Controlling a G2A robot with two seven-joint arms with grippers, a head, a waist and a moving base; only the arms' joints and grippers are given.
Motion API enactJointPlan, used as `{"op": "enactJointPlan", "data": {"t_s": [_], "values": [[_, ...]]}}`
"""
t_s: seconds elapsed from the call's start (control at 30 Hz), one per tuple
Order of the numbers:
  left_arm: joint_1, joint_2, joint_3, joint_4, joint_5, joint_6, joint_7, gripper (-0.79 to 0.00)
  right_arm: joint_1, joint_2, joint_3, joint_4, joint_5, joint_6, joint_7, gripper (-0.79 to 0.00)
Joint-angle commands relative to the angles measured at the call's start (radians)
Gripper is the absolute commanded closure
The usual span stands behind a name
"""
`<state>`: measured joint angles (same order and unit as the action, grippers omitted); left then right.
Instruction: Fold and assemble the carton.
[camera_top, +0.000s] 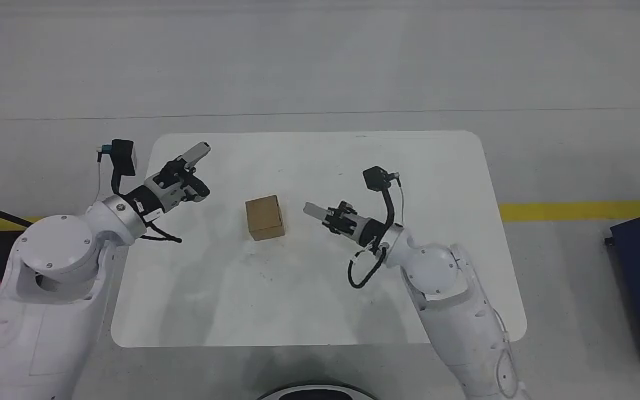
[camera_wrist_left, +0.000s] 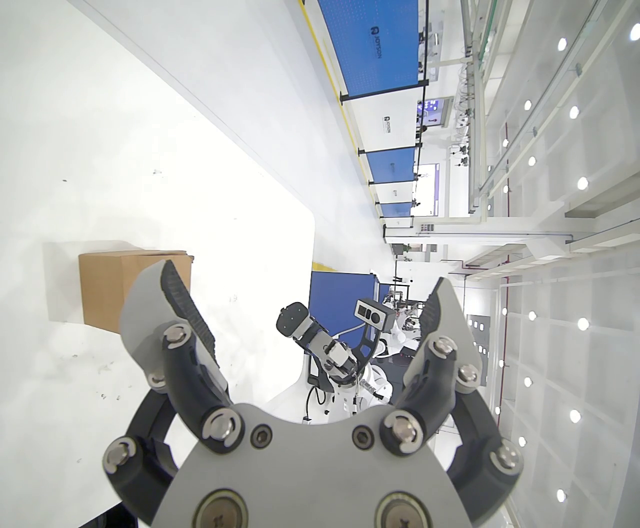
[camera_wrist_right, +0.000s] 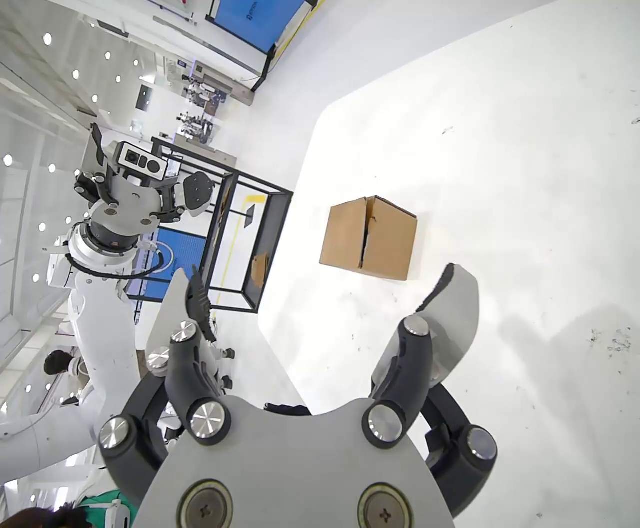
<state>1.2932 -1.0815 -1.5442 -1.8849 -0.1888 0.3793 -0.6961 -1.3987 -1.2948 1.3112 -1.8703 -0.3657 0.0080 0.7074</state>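
Wide-spread fingers mark the right gripper (camera_wrist_right: 322, 272), which holds nothing and hangs above the table (camera_top: 420, 170). Just ahead of its fingertips, a little toward its table-side finger, sits the carton (camera_wrist_right: 369, 237), near but not touched. The left gripper (camera_wrist_left: 305, 275) is likewise spread wide and empty. The carton lies farther off from it, beyond its table-side finger and partly hidden behind that finger. In the top view the carton stands between the two grippers, closer to the right one.

It is a small brown cardboard cube, already boxed up in shape. The face turned toward the right gripper shows a seam where two flaps meet, with a slight gap along it, so that closure looks loose rather than locked.

It should handle as something very light, with stiff walls that dent or buckle under a hard pinch. The matte board ought to give the ribbed pads decent grip. On the smooth tabletop a push from one side alone would likely slide it, so one gripper should brace it while the other works. The best hold is probably across two opposite walls near the edges, where the board is stiffest. That leaves the seamed flaps free to be pressed flat.
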Motion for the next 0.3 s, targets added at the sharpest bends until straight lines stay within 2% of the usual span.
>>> {"op": "enactJointPlan", "data": {"t_s": [0.0,0.27], "values": [[0.0,0.0,0.0,0.0,0.0,0.0,0.0,-0.784,0.0,0.0,0.0,0.0,0.0,0.0,0.0,-0.775],[0.0,0.0,0.0,0.0,0.0,0.0,0.0,-0.784,0.0,0.0,0.0,0.0,0.0,0.0,0.0,-0.785]]}}
